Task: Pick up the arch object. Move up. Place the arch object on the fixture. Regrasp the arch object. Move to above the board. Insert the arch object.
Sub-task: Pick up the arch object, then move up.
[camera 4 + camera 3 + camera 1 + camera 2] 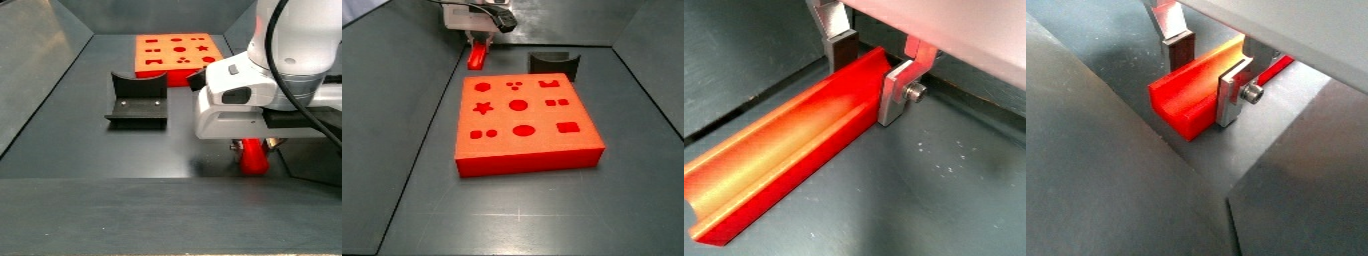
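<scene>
My gripper [871,72] is sitting low over the floor, its two fingers [898,92] straddling the arch [791,145] near one end. The jaws are narrowly spread, pads flanking the bar's sides; I cannot tell whether they are pressing it. The arch is lying flat on the floor [951,180]. In a side view my gripper [477,38] is near the far left corner, just beyond the board [524,123]. The fixture [553,63] is standing by the far edge, apart from the arch [477,54].
</scene>
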Controlling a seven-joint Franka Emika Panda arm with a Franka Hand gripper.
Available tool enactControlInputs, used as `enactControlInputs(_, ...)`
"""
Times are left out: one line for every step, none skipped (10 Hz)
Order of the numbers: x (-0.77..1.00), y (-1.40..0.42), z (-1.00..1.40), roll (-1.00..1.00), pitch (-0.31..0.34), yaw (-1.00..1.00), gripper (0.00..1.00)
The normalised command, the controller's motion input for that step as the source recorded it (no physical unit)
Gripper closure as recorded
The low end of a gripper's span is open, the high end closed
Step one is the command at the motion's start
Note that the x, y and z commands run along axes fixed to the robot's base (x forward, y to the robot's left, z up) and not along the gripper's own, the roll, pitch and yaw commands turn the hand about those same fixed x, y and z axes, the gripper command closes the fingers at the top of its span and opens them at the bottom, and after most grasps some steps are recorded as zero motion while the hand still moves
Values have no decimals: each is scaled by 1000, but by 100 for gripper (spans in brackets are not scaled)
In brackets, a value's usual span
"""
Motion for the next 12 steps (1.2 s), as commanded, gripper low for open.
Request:
enactControlInputs(0,0,0,0,0,0,100)
enactControlInputs(0,0,0,0,0,0,100)
enactControlInputs(0,0,0,0,0,0,100)
enactControlInputs(0,0,0,0,0,0,100)
enactControlInputs(0,0,0,0,0,0,100)
enactControlInputs(0,0,0,0,0,0,100)
enactControlInputs(0,0,0,0,0,0,100)
enactControlInputs(0,0,0,0,0,0,100)
enactControlInputs(0,0,833,0,0,0,100)
enactControlInputs(27,41,823,10,-8,19,100)
enactControlInputs(9,39,702,7,24,15,100)
enactControlInputs(4,29,622,12,33,8,100)
